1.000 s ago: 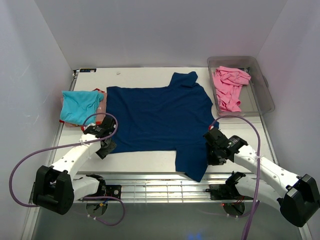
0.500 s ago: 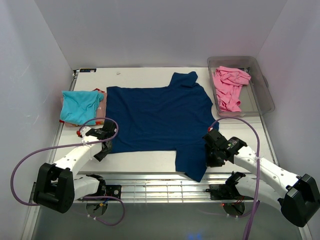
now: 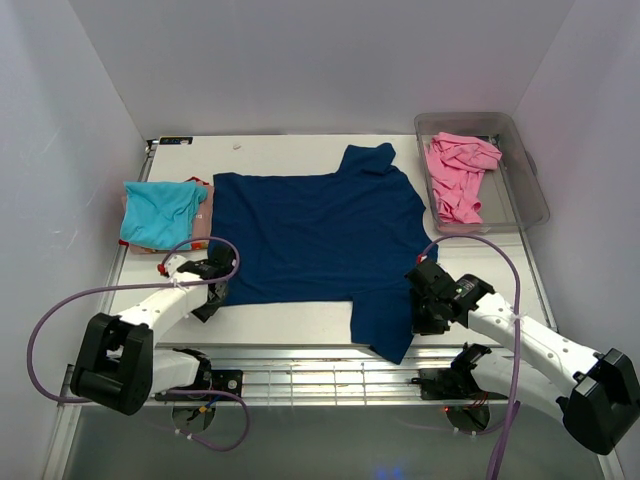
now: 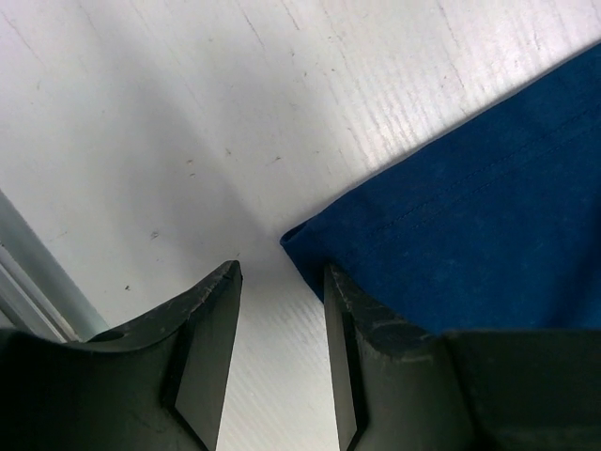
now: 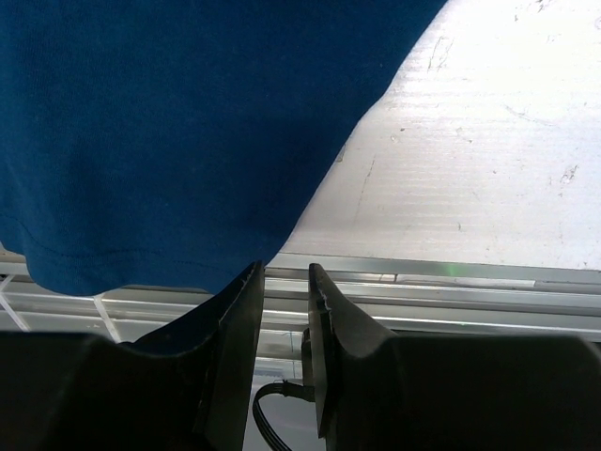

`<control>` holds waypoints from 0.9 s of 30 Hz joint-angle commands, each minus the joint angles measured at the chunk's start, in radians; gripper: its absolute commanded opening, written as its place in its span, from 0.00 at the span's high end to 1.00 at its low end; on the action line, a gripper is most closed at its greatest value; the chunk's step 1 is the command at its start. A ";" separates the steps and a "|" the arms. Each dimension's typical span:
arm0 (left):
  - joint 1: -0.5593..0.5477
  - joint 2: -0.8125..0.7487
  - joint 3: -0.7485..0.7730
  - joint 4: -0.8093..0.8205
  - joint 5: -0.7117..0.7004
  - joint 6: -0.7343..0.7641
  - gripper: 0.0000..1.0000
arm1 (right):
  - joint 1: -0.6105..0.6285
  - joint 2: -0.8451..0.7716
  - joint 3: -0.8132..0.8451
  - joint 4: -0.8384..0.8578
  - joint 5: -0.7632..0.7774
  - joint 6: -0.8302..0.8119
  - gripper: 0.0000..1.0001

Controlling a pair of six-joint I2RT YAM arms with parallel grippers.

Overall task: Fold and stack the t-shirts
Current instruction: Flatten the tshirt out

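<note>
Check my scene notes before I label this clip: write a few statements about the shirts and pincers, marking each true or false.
1. The navy shirt lies spread out on the table. True.
2. The pink shirt lies on the bare table. False: it is inside the clear tub.
3. The left pincer is open at the navy shirt's near left corner. True.
4. The turquoise shirt lies on top of the navy shirt. False: it lies beside it, at the table's left.

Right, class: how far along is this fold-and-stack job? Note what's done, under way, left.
Done: the turquoise t-shirt lies folded at the left. In hand: the navy t-shirt is spread flat, the left gripper open at its near corner, the right gripper at its near edge. Left: the pink t-shirt, crumpled in the tub.
</note>
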State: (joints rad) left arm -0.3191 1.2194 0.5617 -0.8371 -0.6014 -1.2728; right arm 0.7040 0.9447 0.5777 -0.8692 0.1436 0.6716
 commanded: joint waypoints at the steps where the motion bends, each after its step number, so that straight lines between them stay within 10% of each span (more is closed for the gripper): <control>1: 0.000 0.017 -0.008 0.064 -0.012 -0.026 0.49 | 0.011 -0.018 0.005 -0.037 0.008 0.028 0.68; 20: 0.008 0.015 -0.062 0.128 0.006 -0.063 0.53 | 0.017 -0.006 0.002 -0.056 -0.001 0.046 0.68; 27: 0.011 0.029 -0.029 0.118 0.018 -0.062 0.78 | 0.023 0.026 -0.012 -0.073 0.014 0.062 0.65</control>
State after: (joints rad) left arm -0.3161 1.2316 0.5411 -0.7139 -0.6220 -1.3144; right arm 0.7189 0.9695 0.5720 -0.9211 0.1429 0.7170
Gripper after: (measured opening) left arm 0.231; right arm 0.341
